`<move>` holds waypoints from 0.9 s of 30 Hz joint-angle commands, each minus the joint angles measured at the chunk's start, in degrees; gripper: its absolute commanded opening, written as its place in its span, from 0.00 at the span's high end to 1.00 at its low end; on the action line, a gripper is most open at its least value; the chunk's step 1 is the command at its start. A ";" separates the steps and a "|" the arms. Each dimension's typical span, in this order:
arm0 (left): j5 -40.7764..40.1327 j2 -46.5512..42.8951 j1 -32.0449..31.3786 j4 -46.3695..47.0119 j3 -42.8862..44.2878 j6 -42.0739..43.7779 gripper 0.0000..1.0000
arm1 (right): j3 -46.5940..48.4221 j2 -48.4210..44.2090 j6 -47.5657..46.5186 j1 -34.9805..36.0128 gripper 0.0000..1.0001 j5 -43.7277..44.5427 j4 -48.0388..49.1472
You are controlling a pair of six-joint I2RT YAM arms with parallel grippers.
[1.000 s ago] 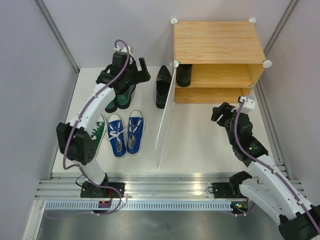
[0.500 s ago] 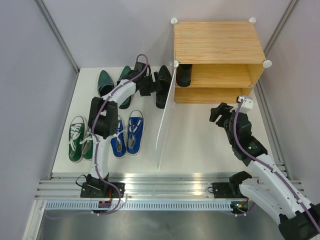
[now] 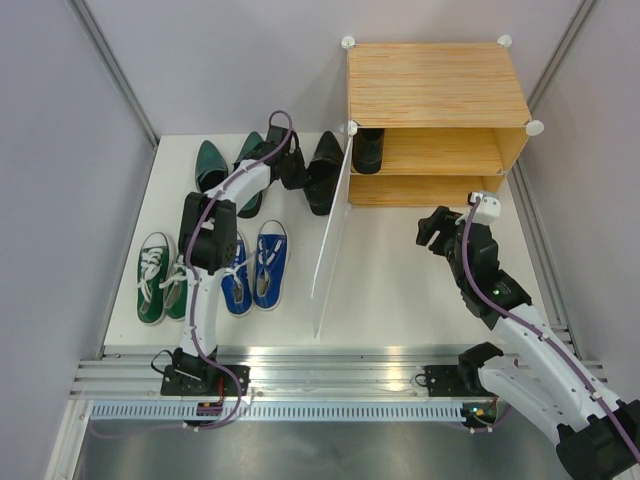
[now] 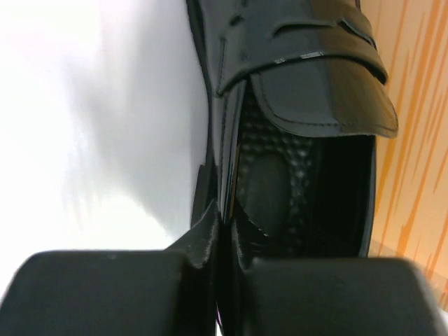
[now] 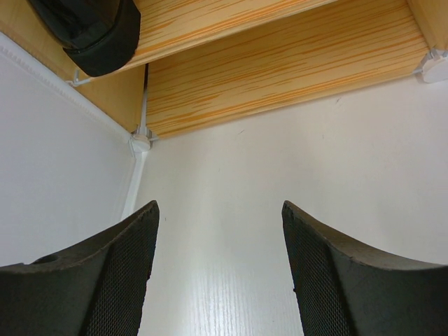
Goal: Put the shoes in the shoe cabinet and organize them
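**One shoe gripped, one shelved, six untouched**

The left gripper (image 4: 222, 227) is closed narrow on the side wall of a black dress shoe (image 4: 308, 91). One finger is inside the opening and one outside, toward the heel end. The shoe lies low over the table (image 3: 400, 270); whether it has lifted cannot be told.

Immediately to this gripper's right stands the open door panel (image 3: 330, 240), with the shoe close beside it. To its left lie the dark green pointed shoes (image 3: 212, 165). Back toward the arm's base are the blue sneakers (image 3: 252, 265) and the green white-toed sneakers (image 3: 155, 278).

Beyond the door, the shoe cabinet (image 3: 437, 85) holds the matching black shoe (image 3: 368, 150) at the left end of its upper shelf. The right gripper (image 5: 218, 210) hangs wide and empty, facing the lower shelf mouth.

Risks, as judged:
- **Weak grip:** It takes only a thin edge near the heel, so the toe may droop or the shoe twist out on lifting.
- **Door in the way:** It stands between gripper and shelf, so carrying the shoe round it invites a knock that shifts the panel.
- **Shelved shoe:** Clipping it on entry is possible.
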 commanded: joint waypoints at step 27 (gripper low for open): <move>-6.18 -37.23 2.22 -1.09 -15.95 2.70 0.98 | 3.10 -3.90 1.28 -0.17 0.25 -8.49 -1.13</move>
